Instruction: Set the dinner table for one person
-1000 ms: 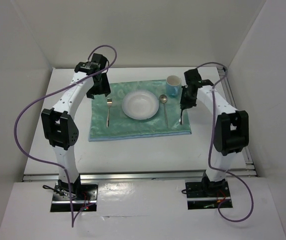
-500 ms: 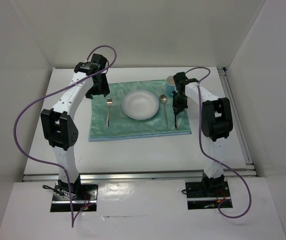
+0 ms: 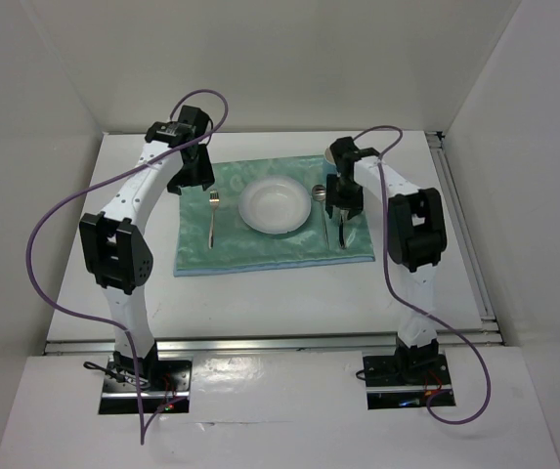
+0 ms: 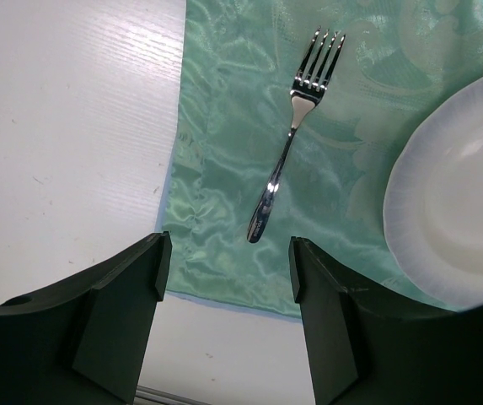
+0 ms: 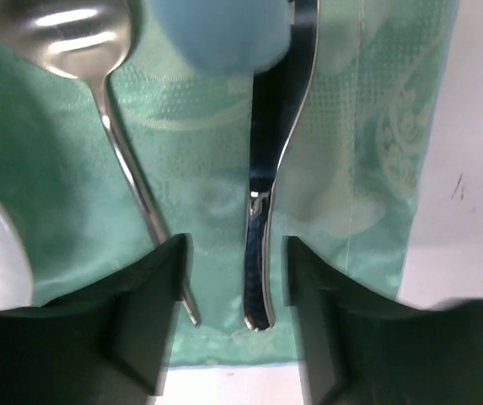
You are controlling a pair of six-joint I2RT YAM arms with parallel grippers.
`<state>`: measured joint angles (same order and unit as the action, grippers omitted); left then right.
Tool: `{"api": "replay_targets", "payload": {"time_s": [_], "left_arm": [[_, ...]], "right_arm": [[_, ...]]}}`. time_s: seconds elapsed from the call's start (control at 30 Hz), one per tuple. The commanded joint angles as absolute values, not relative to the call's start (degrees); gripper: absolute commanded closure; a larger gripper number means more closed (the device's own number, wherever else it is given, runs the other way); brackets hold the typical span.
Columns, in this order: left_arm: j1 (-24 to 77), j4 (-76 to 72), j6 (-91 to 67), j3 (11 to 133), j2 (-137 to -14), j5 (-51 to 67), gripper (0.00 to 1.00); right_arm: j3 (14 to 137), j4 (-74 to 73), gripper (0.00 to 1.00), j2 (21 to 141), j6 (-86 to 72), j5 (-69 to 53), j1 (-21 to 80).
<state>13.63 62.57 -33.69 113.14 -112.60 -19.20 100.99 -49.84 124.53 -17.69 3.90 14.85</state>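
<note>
On the white dinner table lies a green mat with a white plate in its middle. A fork lies left of the plate and a spoon right of it. A knife lies on the mat right of the spoon, between the fingers of my right gripper, which is open with a gap on both sides of the handle. A blurred blue mug sits just past the knife. My left gripper hangs open and holds nothing, near the fork handle.
A metal rail runs along the table's near edge and another along the right side. White walls close in the left, back and right. Bare tabletop lies left of the mat.
My right arm swung left over the mat with the knife, lowered it beside the spoon, and its jaws opened off the handle. The left arm has not moved.
</note>
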Motion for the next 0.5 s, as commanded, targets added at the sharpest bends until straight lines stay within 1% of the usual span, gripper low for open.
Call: {"api": "replay_targets", "payload": {"time_s": [0.0,0.03,0.07,0.1,0.13,0.2,0.23,0.33,0.43,0.47], "left_arm": [[13.7,62.8,-34.3,113.6,-108.6,-19.6,0.25],[13.7,62.8,-34.3,114.2,-108.5,-19.1,0.25],[13.7,63.4,-34.3,114.2,-107.8,-19.1,0.25],[13.7,63.4,-34.3,114.2,-107.8,-19.1,0.25],[13.7,63.4,-34.3,114.7,-107.3,-19.1,0.25],[13.7,63.4,-34.3,114.7,-106.7,-18.4,0.25],[13.7,63.4,-34.3,114.7,-105.9,-18.4,0.25],[13.7,61.9,-34.3,114.2,-103.6,-17.2,0.25],[13.7,58.4,-34.3,111.5,-100.2,-14.0,0.25],[13.7,57.7,-34.3,110.8,-99.4,-13.5,0.23]], "right_arm": [[101.9,-52.6,0.33,118.1,-19.3,7.2,14.9],[101.3,-53.1,0.25,114.8,-19.9,7.7,14.9],[100.6,-53.1,0.15,113.0,-21.0,7.7,14.1],[98.7,-53.1,0.00,111.1,-21.7,9.1,12.9],[97.6,-52.6,0.00,106.9,-22.3,9.7,12.3],[94.8,-51.9,0.00,102.8,-25.7,12.8,11.0],[91.7,-51.3,0.00,98.7,-27.0,16.7,10.4],[86.7,-50.6,0.00,92.5,-29.3,19.6,8.3],[84.0,-50.6,0.00,89.0,-30.2,20.9,7.0],[84.0,-50.6,0.00,87.3,-30.2,20.9,6.5]]}}
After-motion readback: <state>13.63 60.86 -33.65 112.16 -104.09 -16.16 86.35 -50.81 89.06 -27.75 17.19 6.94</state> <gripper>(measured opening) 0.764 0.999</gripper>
